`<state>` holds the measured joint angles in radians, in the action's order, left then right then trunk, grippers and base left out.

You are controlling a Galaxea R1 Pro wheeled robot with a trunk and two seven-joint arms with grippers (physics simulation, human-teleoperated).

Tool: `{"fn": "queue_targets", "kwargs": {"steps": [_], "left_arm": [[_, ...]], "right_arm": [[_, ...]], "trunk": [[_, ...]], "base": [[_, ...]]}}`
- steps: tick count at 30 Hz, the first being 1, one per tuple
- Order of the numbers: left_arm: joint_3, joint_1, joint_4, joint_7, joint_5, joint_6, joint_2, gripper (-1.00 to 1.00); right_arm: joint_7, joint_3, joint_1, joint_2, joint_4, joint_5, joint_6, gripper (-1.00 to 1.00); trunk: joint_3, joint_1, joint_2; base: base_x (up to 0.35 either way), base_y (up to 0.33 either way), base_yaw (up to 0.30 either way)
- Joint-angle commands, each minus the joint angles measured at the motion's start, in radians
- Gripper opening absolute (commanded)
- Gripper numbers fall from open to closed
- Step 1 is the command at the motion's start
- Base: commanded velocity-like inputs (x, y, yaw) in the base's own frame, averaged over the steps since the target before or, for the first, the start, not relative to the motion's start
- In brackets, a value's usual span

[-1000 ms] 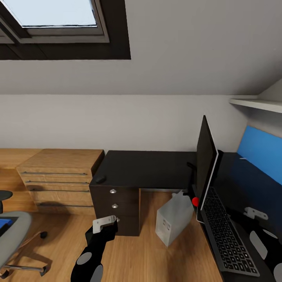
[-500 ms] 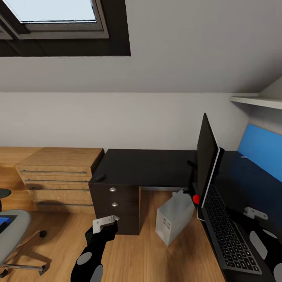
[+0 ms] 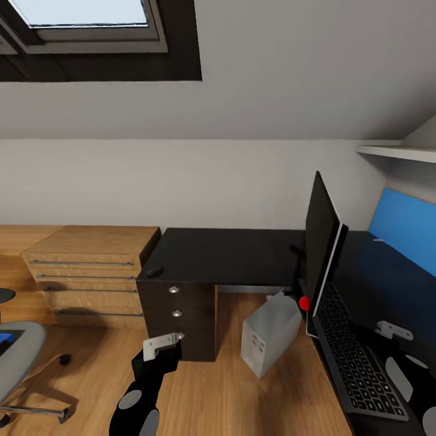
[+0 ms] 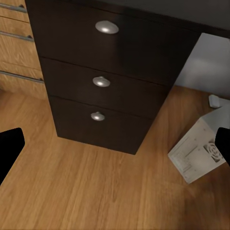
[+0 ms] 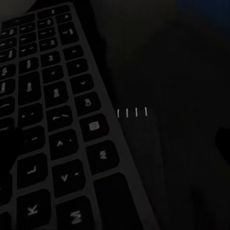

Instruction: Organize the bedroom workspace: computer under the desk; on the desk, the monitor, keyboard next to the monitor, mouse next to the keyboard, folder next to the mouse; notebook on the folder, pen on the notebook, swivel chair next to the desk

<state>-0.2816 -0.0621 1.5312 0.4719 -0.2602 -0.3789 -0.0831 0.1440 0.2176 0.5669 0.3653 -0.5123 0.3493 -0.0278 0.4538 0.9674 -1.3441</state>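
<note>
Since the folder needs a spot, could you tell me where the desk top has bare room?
The desk's black wing between the mouse and the monitor is bare. The stretch beside the blue back panel is crowded by the monitor and keyboard.

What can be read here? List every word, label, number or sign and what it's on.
"K", "L", "M": keys of the keyboard, seen turned in the right wrist view; its other keys are too blurred to read.
Label on the computer: too small to read.
Four white ticks on the desk: marks, not text.
</note>
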Motion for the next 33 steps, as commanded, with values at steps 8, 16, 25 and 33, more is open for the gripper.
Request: {"fn": "queue_targets", "kwargs": {"steps": [8, 16, 25, 33], "left_arm": [[-0.001, -0.001, 0.001, 0.008, -0.010, -0.006, 0.000, 1.00], [-0.001, -0.001, 0.001, 0.008, -0.010, -0.006, 0.000, 1.00], [-0.002, -0.001, 0.001, 0.008, -0.010, -0.005, 0.000, 1.00], [-0.002, -0.001, 0.001, 0.008, -0.009, -0.005, 0.000, 1.00]], "right_arm": [[0.012, 0.006, 0.001, -0.001, -0.005, 0.008, -0.011, 1.00], [0.012, 0.009, 0.001, 0.000, -0.006, 0.010, -0.011, 1.00], [0.011, 0.008, 0.001, 0.000, -0.005, 0.008, -0.014, 1.00], [0.010, 0.008, 0.001, 0.000, -0.005, 0.008, -0.013, 1.00]], "trunk": [[0.007, 0.008, -0.015], [0.007, 0.008, -0.015], [0.023, 0.027, -0.050], [0.048, 0.058, -0.106]], "base": [[0.000, 0.000, 0.000], [0.000, 0.000, 0.000], [0.000, 0.000, 0.000], [0.000, 0.000, 0.000]]}}
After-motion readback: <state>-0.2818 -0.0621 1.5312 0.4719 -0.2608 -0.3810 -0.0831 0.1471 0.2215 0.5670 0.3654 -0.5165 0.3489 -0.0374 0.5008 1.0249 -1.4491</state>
